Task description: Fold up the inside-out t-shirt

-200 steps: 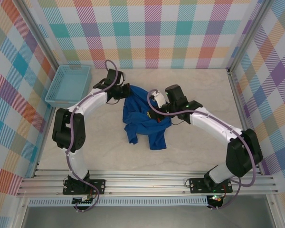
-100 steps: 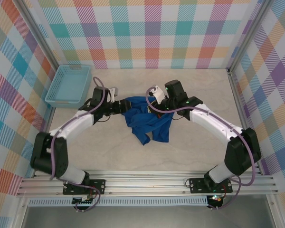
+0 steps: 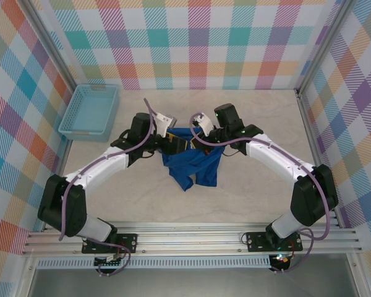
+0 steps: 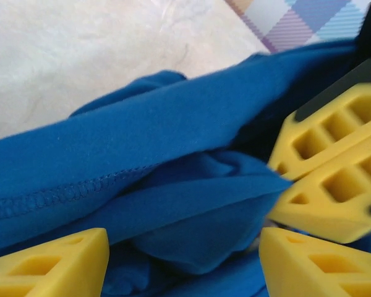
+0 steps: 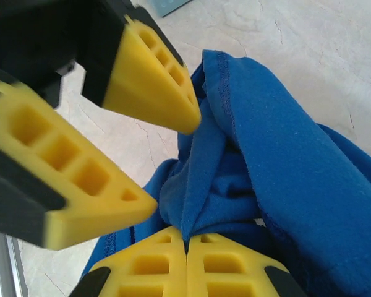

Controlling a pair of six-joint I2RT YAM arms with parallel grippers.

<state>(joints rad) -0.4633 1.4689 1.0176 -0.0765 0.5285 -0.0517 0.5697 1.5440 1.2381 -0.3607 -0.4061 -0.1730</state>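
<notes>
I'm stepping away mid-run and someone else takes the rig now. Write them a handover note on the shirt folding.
Left gripper: open, fingers astride a bunch of the royal-blue soft cloth t-shirt.
Right gripper: shut, pinching a fold of that shirt.
Shirt: hanging crumpled from the right gripper above the pale wooden table between the arms; light blue plastic mesh basket apart at far left.
Done: no fold yet.
Left: spread it flat, then fold.

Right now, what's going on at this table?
Both arms meet over the crumpled blue t-shirt mid-table. The right gripper is shut, pinching a fold of it. The left gripper stands open right beside it, jaws either side of the cloth. The shirt is bunched, not folded; the basket sits apart at far left.
</notes>
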